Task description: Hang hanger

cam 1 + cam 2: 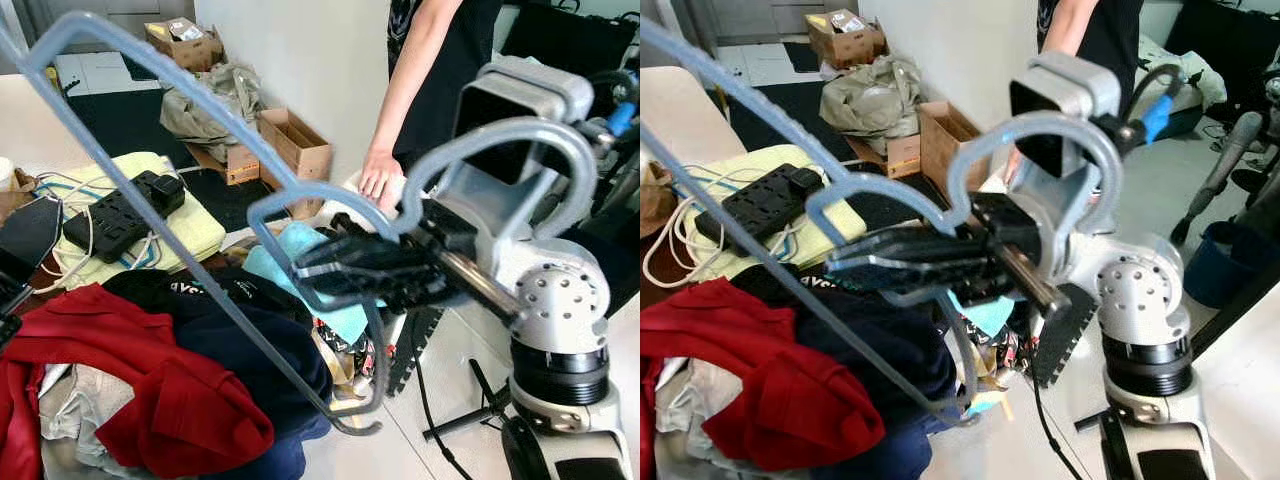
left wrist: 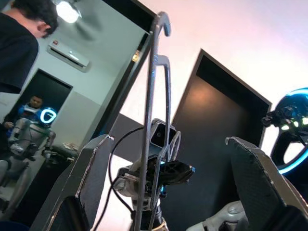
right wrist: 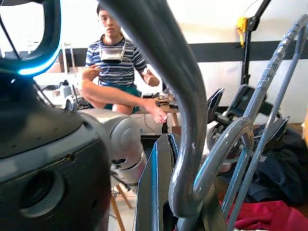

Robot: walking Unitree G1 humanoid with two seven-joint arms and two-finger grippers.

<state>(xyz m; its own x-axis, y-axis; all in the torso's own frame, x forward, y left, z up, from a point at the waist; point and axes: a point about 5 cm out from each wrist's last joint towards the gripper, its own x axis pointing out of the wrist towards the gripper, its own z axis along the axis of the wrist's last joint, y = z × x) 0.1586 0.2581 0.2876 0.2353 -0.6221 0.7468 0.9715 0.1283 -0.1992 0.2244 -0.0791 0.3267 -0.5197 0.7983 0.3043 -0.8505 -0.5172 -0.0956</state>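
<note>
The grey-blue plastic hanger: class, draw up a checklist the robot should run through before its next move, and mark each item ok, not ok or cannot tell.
1. Right pincer shut on the grey-blue plastic hanger, at the neck below the hook: ok.
2. Hook end free of the right arm: not ok, it curls around the wrist.
3. Left pincer open and apart from the hanger: ok.
4. Rail or rod to hang on in sight: cannot tell.
5. Person's hand away from the hanger: ok, it rests on bedding beyond.
6. Hanger free of the red garment in the clothes pile: ok.

Bright daylight, perhaps slightly overexposed.
</note>
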